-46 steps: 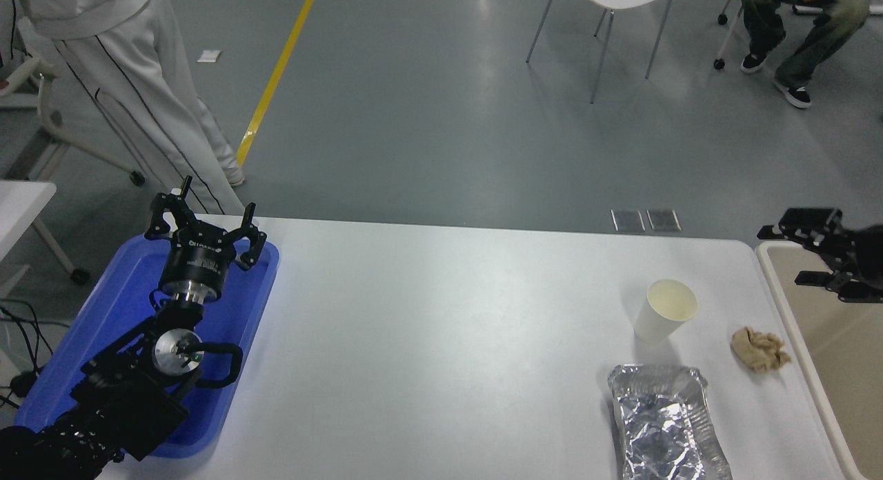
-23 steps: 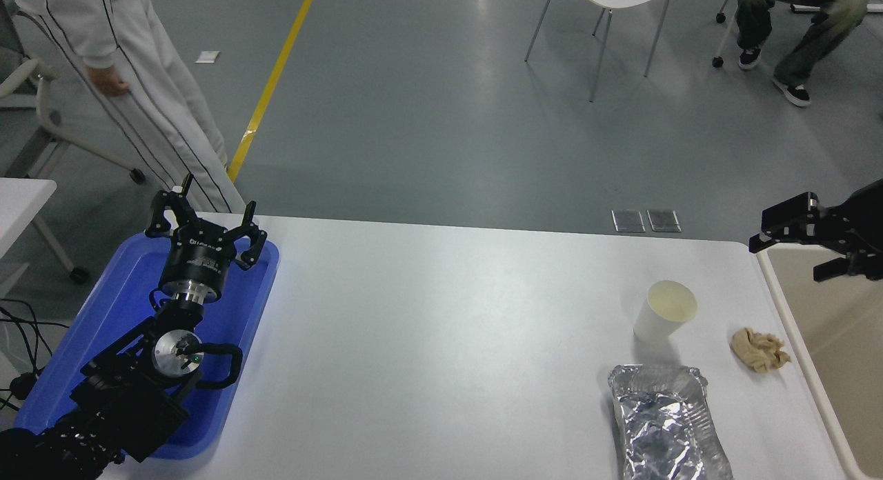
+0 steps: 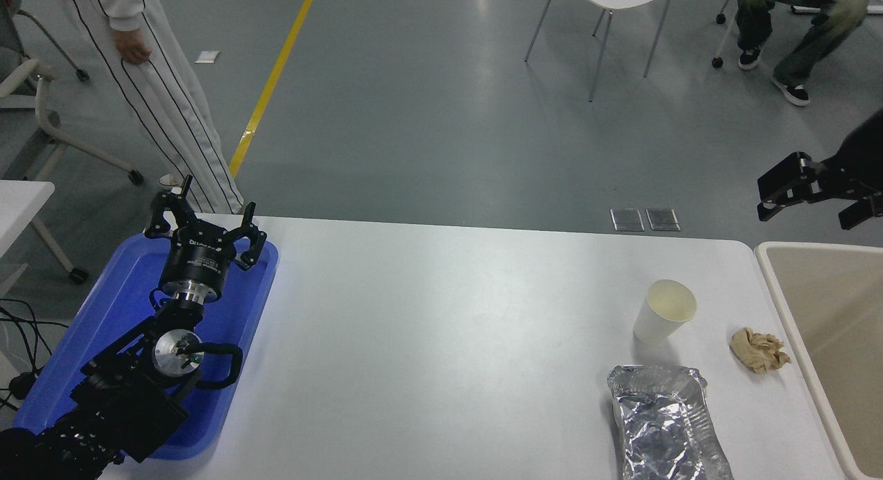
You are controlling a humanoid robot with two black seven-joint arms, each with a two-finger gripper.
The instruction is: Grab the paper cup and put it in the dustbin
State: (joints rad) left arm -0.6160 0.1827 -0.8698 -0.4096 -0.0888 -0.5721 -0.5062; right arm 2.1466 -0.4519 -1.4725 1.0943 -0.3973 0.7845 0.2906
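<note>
The paper cup (image 3: 665, 311) stands upright on the white table (image 3: 441, 328) at the right, white with a cream inside. The dustbin (image 3: 772, 267), beige with a pale rim, sits just off the table's right end. My right gripper (image 3: 814, 201) hangs open and holding nothing above the bin's far edge, up and to the right of the cup and well apart from it. At the lower left, my left gripper (image 3: 205, 223) is parked open over a blue tray (image 3: 103, 314).
A crumpled tan paper wad (image 3: 759, 350) lies right of the cup, and a foil tray (image 3: 662, 425) sits in front of it. A person in white striped trousers (image 3: 165, 101) stands beyond the table's far left corner. A chair (image 3: 607, 25) and a seated person (image 3: 800, 32) are further back.
My right gripper has risen higher above the dustbin's far edge. The standing person has shifted at the far left. The cup has not moved.
</note>
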